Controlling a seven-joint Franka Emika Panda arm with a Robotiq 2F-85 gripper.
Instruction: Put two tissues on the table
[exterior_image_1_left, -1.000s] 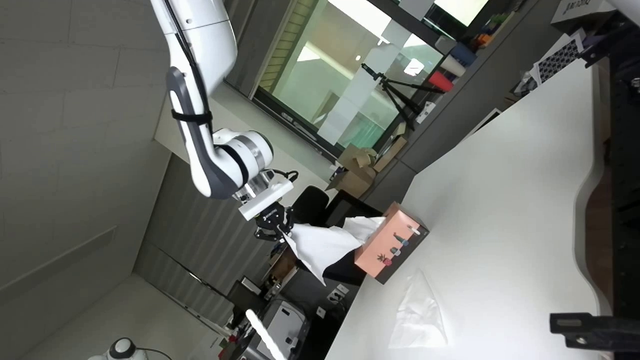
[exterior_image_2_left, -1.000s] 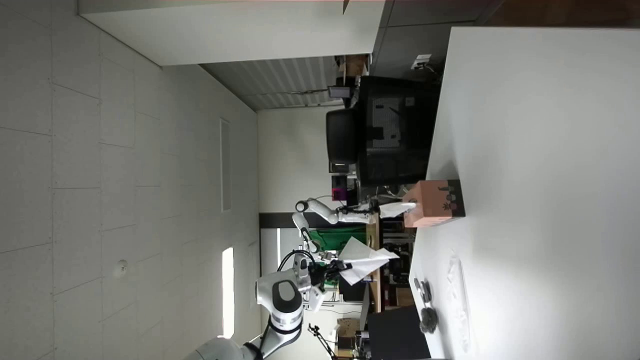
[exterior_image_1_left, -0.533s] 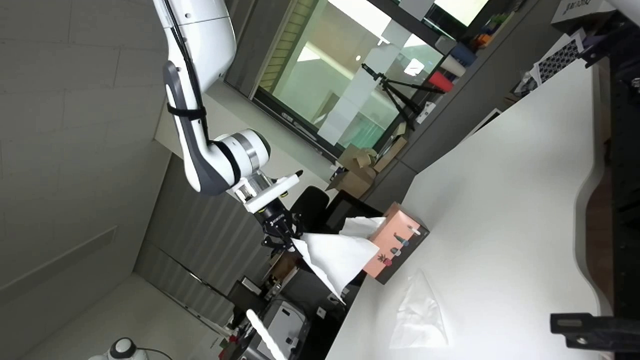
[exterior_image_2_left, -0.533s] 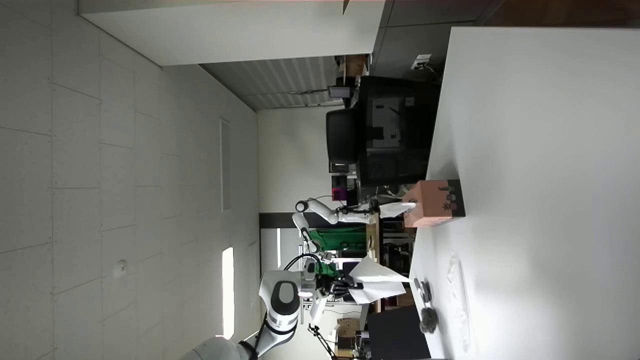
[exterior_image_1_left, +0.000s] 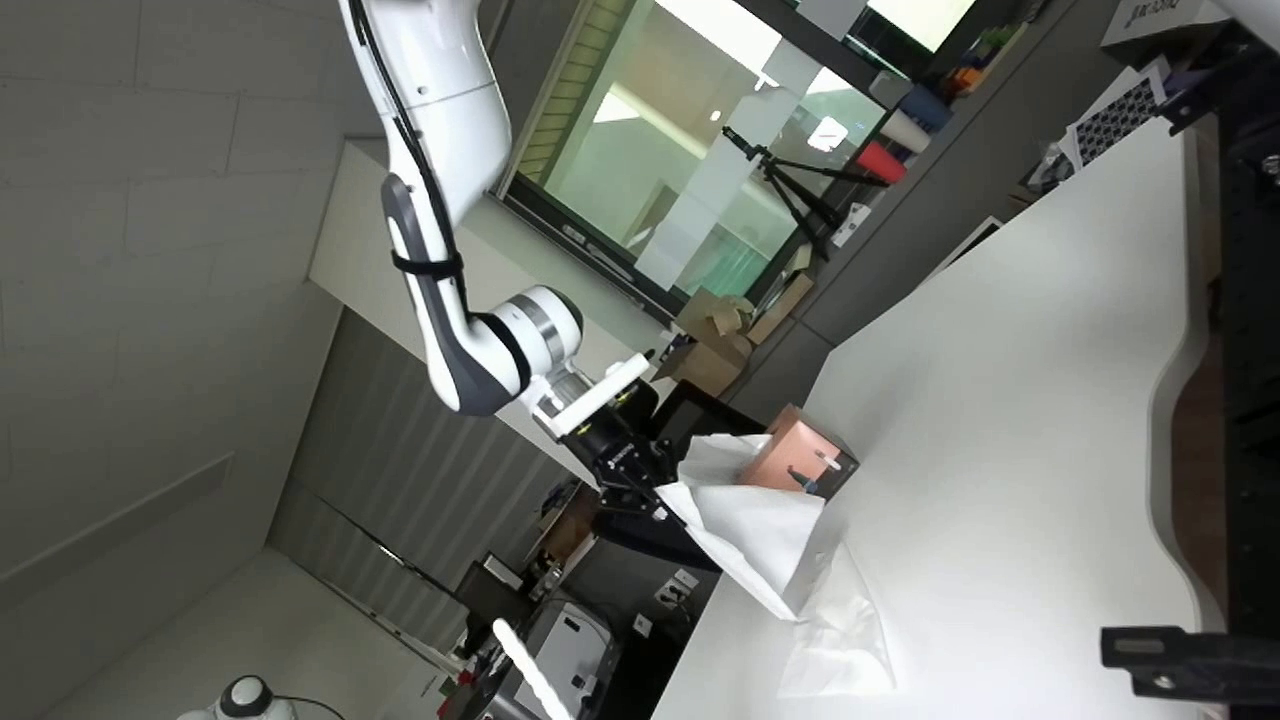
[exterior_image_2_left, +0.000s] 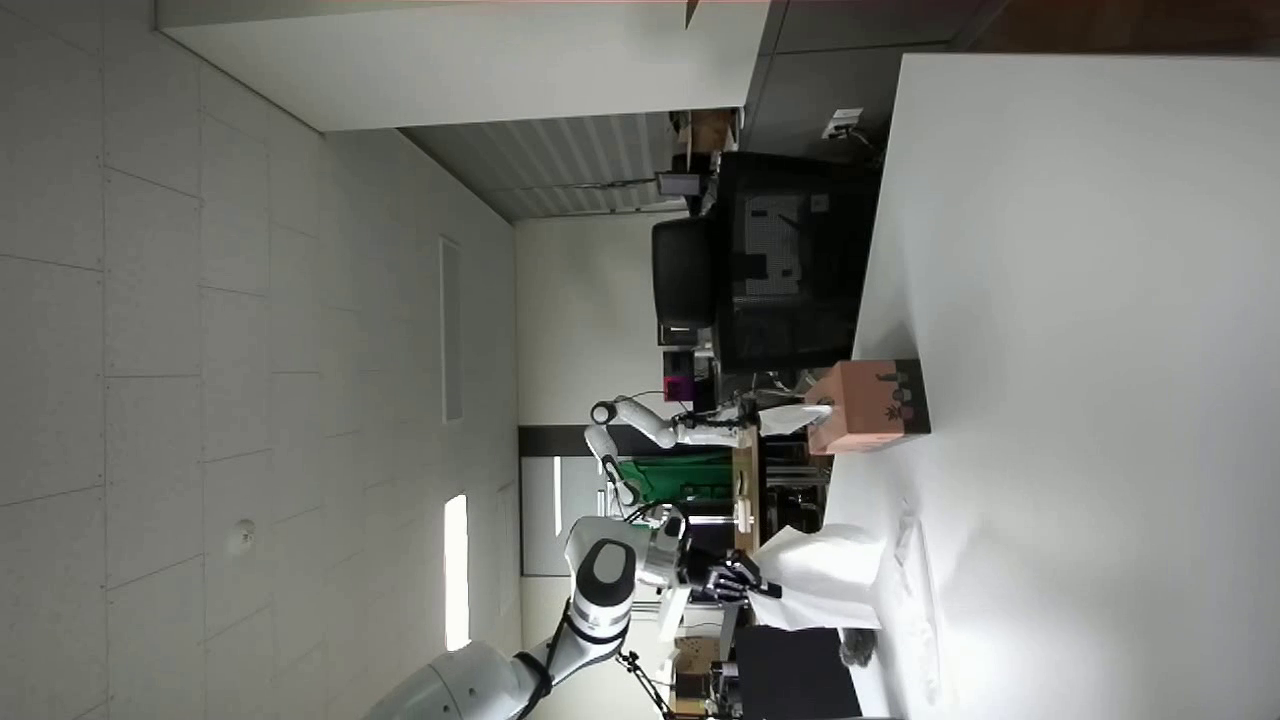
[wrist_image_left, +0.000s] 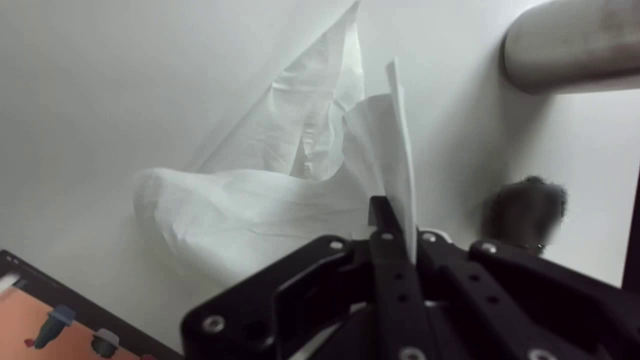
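Note:
My gripper (wrist_image_left: 395, 220) is shut on a white tissue (wrist_image_left: 240, 210), pinched at one edge between the fingers. The rest of this tissue hangs toward the table (exterior_image_1_left: 1020, 420); in an exterior view the held tissue (exterior_image_1_left: 760, 520) partly overlaps a second tissue (exterior_image_1_left: 845, 650) lying crumpled on the tabletop. Whether the two touch I cannot tell. Seen from the wrist, the lying tissue (wrist_image_left: 285, 120) shows just beyond the held one. In an exterior view the gripper (exterior_image_2_left: 765, 585) hovers off the tabletop near its edge.
A salmon-pink box (exterior_image_2_left: 860, 405) stands near the table edge, white paper (exterior_image_2_left: 790, 418) poking from its opening. A dark fuzzy object (wrist_image_left: 525, 215) and a pale rounded cylinder (wrist_image_left: 575, 50) are close by. A black clamp (exterior_image_1_left: 1180, 665) sits at another edge.
The gripper has carried the held tissue down toward the tabletop and the lying tissue. The tissue now covers part of the box in an exterior view. The lying tissue has stayed put.

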